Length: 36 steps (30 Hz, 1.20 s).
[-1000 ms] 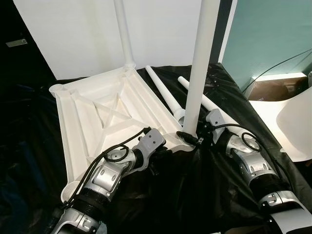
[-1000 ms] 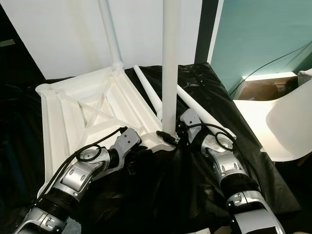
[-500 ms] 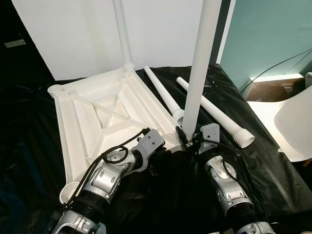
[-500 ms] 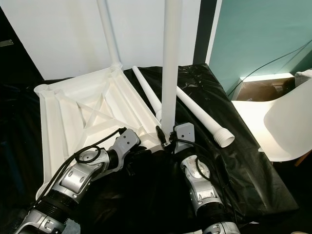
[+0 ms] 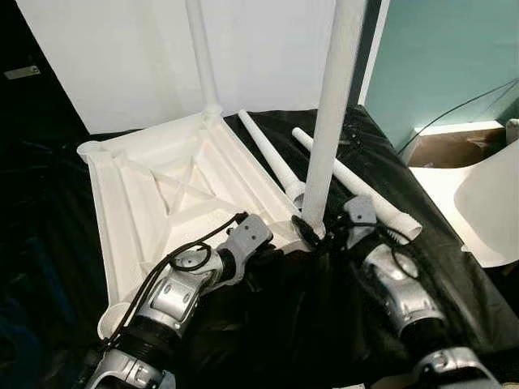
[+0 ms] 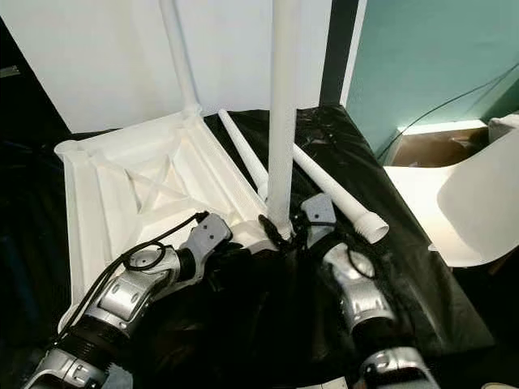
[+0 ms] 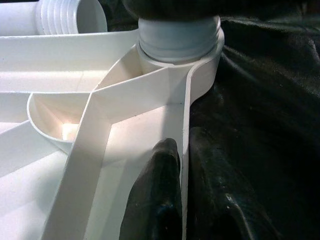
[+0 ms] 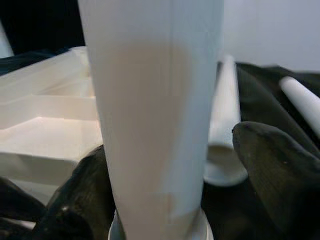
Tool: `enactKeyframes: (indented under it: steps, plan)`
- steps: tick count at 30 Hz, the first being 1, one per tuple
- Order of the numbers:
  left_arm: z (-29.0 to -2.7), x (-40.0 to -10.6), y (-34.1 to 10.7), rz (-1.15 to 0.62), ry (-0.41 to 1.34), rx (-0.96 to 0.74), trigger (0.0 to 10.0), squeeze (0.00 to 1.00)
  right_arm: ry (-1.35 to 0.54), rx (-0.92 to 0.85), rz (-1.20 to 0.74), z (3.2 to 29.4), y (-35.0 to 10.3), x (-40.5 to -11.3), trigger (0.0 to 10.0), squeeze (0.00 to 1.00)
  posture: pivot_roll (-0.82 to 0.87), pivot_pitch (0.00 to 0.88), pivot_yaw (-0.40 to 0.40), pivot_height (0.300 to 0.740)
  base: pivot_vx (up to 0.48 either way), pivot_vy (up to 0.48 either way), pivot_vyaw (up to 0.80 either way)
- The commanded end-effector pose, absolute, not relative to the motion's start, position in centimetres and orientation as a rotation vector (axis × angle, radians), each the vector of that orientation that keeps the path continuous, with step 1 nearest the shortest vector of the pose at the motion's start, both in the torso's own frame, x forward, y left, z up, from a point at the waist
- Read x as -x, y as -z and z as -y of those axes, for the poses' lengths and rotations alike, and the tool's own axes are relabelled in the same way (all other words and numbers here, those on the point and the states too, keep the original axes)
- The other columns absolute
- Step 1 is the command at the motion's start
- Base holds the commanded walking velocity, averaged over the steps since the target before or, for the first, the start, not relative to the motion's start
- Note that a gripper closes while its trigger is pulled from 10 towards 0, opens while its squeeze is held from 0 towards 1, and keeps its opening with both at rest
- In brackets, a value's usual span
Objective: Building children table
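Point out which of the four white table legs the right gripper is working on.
The upright leg at the tabletop's near corner, with the right gripper at its base. Another stands at the far corner; two lie loose.

Both upright legs, the near one [image 5: 328, 121] and the far one [image 5: 201, 57], run out past the top edge at twelve o'clock. The right hand [image 5: 312, 231] is blurred and largely hidden behind the near leg's base. The white chair [image 6: 478, 207] is cropped at three o'clock.

Tabletop [image 5: 162, 182] & legs [image 5: 328, 113]: smooth white plastic (slight sheen); floor sheet [image 5: 324, 316]: glossy, crinkly black plastic.
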<state>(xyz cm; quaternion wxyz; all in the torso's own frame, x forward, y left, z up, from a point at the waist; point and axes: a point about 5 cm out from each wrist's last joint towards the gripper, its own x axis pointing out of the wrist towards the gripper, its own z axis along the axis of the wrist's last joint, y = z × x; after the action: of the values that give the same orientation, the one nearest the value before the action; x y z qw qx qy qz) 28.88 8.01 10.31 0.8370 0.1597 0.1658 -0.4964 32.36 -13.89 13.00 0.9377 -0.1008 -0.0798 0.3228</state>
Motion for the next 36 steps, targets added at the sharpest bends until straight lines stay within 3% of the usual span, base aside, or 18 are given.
enactKeyframes:
  steps: [1, 2, 3, 5, 6, 7, 8, 17, 21, 24, 25, 27, 36]
  plan:
    - [-9.1, -27.7, -6.8, -0.530, 1.015, -0.322, 10.0, 0.00, -0.676, 0.206, 0.170, 14.8, -14.0, -33.0, 10.0, 0.00, 0.02, 0.000, 0.027, 0.740, 0.000, 0.000, 0.00]
    - [-9.1, -27.7, -6.8, -0.530, 1.016, -0.322, 10.0, 0.00, -0.734, 0.221, 0.152, 15.0, -14.5, -33.3, 10.0, 0.00, 0.02, 0.000, 0.028, 0.740, 0.000, 0.000, 0.00]
    - [-9.0, -27.7, -6.8, -0.529, 1.018, -0.322, 10.0, 0.00, -0.813, 0.234, 0.118, 15.0, -14.4, -33.2, 8.7, 0.00, 0.02, 0.000, 0.028, 0.740, 0.000, 0.000, 0.00]
    - [-8.9, -27.8, -6.9, -0.527, 1.019, -0.321, 10.0, 0.00, -0.894, 0.245, 0.081, 15.0, -14.3, -33.1, 8.7, 0.00, 0.03, 0.000, 0.026, 0.740, 0.000, 0.000, 0.00]
    - [-8.9, -27.8, -6.9, -0.525, 1.018, -0.322, 10.0, 0.00, -0.928, 0.247, 0.062, 15.0, -14.1, -32.9, 1.5, 0.00, 0.03, 0.000, 0.025, 0.740, 0.000, 0.000, 0.00]
    - [-8.9, -27.8, -6.9, -0.525, 1.018, -0.322, 10.0, 0.00, -0.928, 0.247, 0.062, 15.0, -14.1, -32.9, 1.5, 0.00, 0.03, 0.000, 0.025, 0.740, 0.000, 0.000, 0.00]
    - [-8.9, -27.9, -6.9, -0.525, 1.017, -0.322, 10.0, 0.00, -0.956, 0.247, 0.046, 15.0, -13.9, -32.7, 0.0, 0.00, 0.03, 0.000, 0.024, 0.740, 0.000, 0.000, 0.00]
    - [-9.2, -27.8, -6.9, -0.527, 1.007, -0.320, 10.0, 0.00, -1.023, 0.178, -0.031, 15.8, -13.1, -32.7, 0.0, 0.00, 0.03, 0.000, 0.021, 0.740, 0.000, 0.000, 0.00]
    - [-9.1, -27.8, -6.9, -0.525, 1.005, -0.317, 10.0, 0.00, -0.987, 0.091, -0.015, 14.3, -11.9, -31.6, 0.0, 0.00, 0.03, 0.000, 0.021, 0.740, 0.000, 0.000, 0.00]
    - [-9.2, -27.7, -7.0, -0.522, 1.004, -0.315, 10.0, 0.00, -0.670, 0.015, 0.122, 12.9, -11.0, -30.7, 0.0, 0.00, 0.04, 0.000, 0.012, 0.740, 0.000, 0.000, 0.00]
    - [-9.2, -27.7, -7.0, -0.522, 1.004, -0.315, 10.0, 0.00, -0.670, 0.015, 0.122, 12.9, -11.0, -30.7, 0.0, 0.00, 0.04, 0.000, 0.012, 0.740, 0.000, 0.000, 0.00]
    - [-9.2, -27.7, -7.0, -0.523, 1.005, -0.316, 10.0, 0.00, -0.466, 0.004, 0.141, 12.6, -10.2, -30.2, 0.0, 0.00, 0.04, 0.000, 0.019, 0.740, 0.000, 0.000, 0.00]
    - [-9.2, -27.8, -7.1, -0.524, 1.010, -0.320, 10.0, 0.00, -0.271, -0.001, 0.160, 12.1, -10.8, -30.9, 0.0, 0.00, 0.04, 0.000, 0.022, 0.740, 0.000, 0.000, 0.00]
